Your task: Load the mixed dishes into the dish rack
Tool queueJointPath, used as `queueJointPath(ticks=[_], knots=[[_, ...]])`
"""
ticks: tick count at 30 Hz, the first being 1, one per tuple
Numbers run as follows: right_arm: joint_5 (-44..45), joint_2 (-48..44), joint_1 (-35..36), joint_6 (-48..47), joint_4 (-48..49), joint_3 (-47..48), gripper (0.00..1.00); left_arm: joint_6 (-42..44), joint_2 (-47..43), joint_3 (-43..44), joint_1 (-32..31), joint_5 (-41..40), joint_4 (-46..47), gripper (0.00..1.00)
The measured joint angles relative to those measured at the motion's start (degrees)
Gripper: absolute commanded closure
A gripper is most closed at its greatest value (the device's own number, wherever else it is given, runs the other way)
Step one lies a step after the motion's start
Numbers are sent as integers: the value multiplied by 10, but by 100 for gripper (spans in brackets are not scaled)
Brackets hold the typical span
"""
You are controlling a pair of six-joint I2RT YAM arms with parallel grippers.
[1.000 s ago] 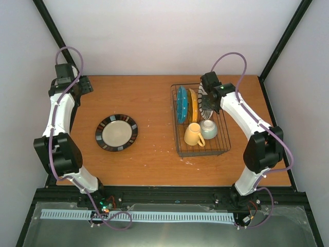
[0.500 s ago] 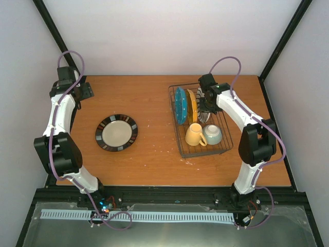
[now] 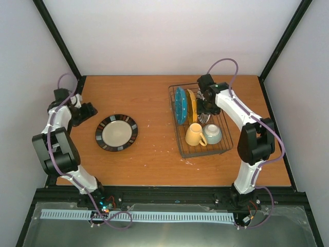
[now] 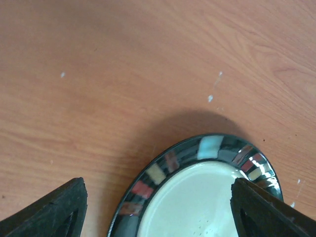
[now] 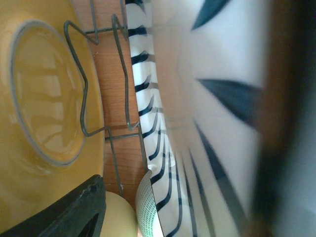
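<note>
Left fingers [image 4: 54, 210] now nearer dark-rimmed plate [image 4: 197, 197], seemingly apart

A wooden table [image 3: 154, 98] bears scattered white specks [image 4: 210, 98].

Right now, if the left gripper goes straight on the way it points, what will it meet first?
Most likely the near rim of the dark-rimmed beige plate, lying flat on the table ahead of the open left gripper. Depth is unclear, so it could touch the table first.
</note>
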Motion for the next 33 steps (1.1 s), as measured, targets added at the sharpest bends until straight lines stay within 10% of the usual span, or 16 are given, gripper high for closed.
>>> queueJointPath(ticks=[14, 33], knots=[[35, -46, -136, 3, -44, 163, 33, 91, 117, 31, 194, 277, -8, 27], [-39, 19, -193, -14, -2, 177, 33, 153, 172, -97, 199, 424, 15, 28]])
